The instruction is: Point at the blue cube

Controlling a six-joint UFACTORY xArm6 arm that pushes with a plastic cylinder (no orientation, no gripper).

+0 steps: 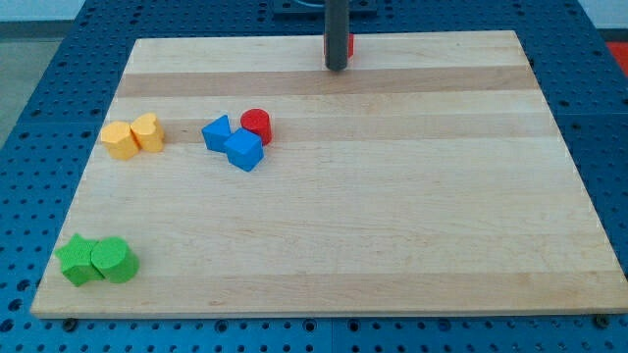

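The blue cube [244, 150] lies on the wooden board left of centre. It touches a blue triangular block [217, 132] on its upper left and a red cylinder [256, 125] on its upper right. My tip [337, 68] stands near the view's top edge of the board, well up and to the right of the blue cube, not touching it. A red block [349, 45] is mostly hidden just behind the rod.
Two yellow blocks [133, 136] sit together at the left. Two green blocks [96, 261] sit at the bottom left corner. The board [392, 216] lies on a blue perforated table.
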